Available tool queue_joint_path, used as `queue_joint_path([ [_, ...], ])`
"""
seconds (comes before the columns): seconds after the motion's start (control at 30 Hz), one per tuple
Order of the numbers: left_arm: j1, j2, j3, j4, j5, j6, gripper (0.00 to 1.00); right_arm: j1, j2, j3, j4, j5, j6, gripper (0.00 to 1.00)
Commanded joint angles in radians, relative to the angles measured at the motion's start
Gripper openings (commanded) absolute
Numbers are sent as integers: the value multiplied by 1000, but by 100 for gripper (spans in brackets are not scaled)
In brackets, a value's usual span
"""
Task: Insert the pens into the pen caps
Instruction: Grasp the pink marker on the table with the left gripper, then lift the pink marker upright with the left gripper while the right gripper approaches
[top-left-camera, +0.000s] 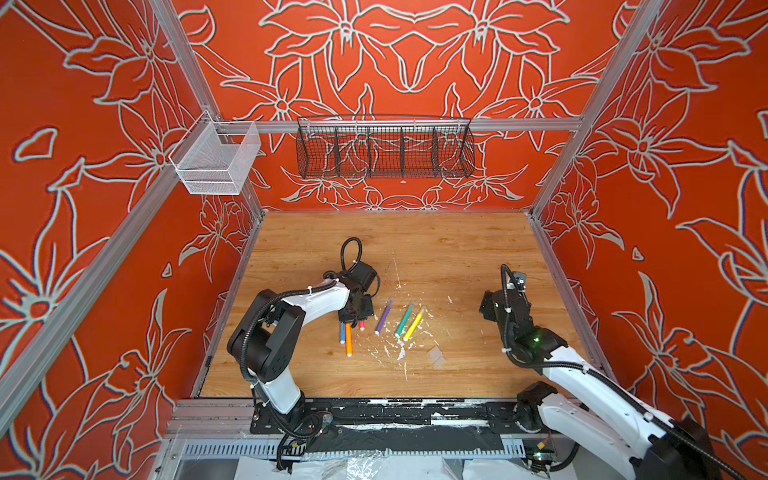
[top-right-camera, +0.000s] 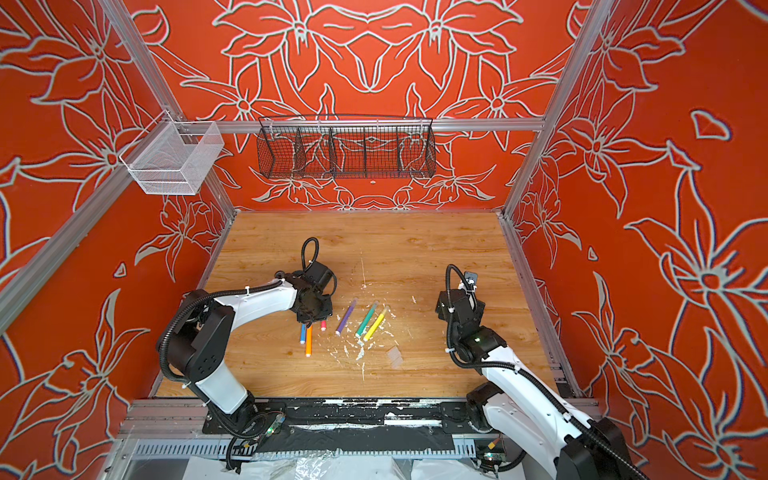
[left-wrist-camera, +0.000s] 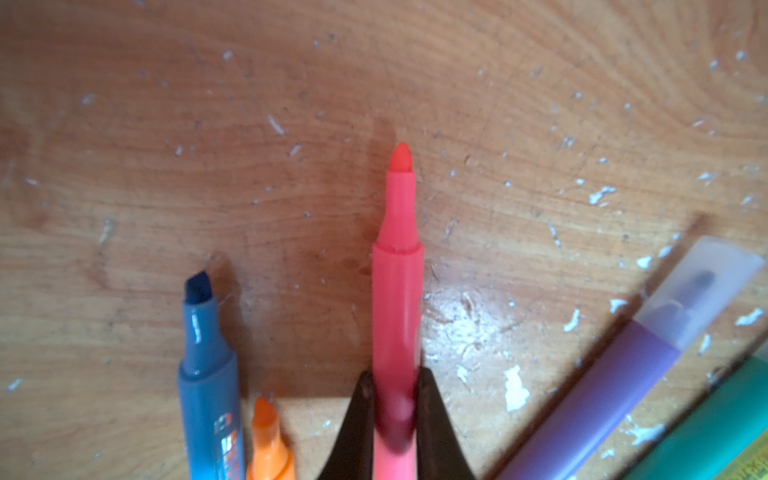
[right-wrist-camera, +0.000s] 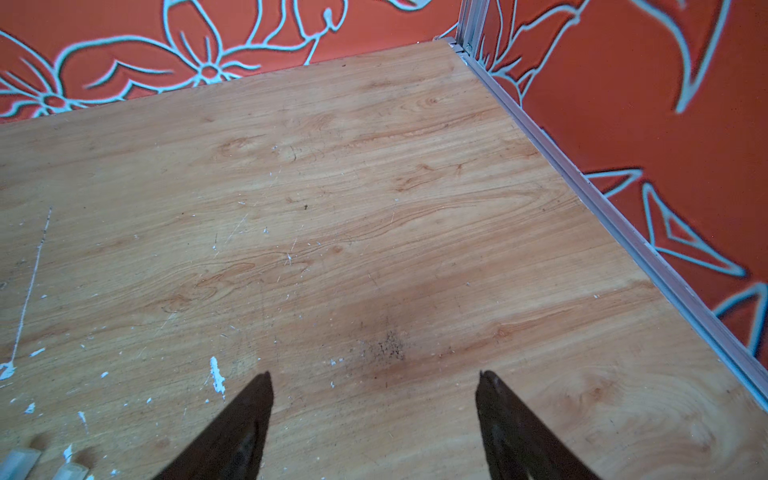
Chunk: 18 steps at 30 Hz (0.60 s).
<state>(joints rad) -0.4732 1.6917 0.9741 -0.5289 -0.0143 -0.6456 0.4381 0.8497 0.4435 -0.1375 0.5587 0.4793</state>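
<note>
Top view: left gripper (top-left-camera: 350, 319) low over pink pen (top-left-camera: 361, 325); capped pens to its right. Left wrist: jaws clamped on its barrel, tip bare; lift level. Right wrist: right gripper (right-wrist-camera: 374, 376) open, empty; should fetch a cap.

White arm shells (top-left-camera: 324, 297), black joints (top-left-camera: 270, 336), ribbed black cables (top-left-camera: 343, 251)

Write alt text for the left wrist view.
The left pincer is shut on an uncapped pink pen over the wooden table. An uncapped blue pen and orange pen lie to one side, a capped purple pen to the other.
</note>
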Motion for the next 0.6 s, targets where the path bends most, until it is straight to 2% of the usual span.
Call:
queue_joint_path([
  [0.0, -8, -4, -14, -28, 20, 33, 2, -4, -46, -12, -39, -20, 28, 79],
  [0.17, -24, -108, -23, -17, 27, 67, 0, -5, -158, -28, -61, -132, 95, 78],
  [0.3, -59, -250, -65, 36, 34, 105, 0, -4, -227, -30, -60, -251, 158, 74],
  [0.4, -89, -332, -82, 63, 28, 130, 0, -3, -245, -37, -36, -339, 213, 72],
  [0.57, -153, -385, -59, 70, 30, 187, 0, 8, -236, -76, 64, -476, 325, 70],
])
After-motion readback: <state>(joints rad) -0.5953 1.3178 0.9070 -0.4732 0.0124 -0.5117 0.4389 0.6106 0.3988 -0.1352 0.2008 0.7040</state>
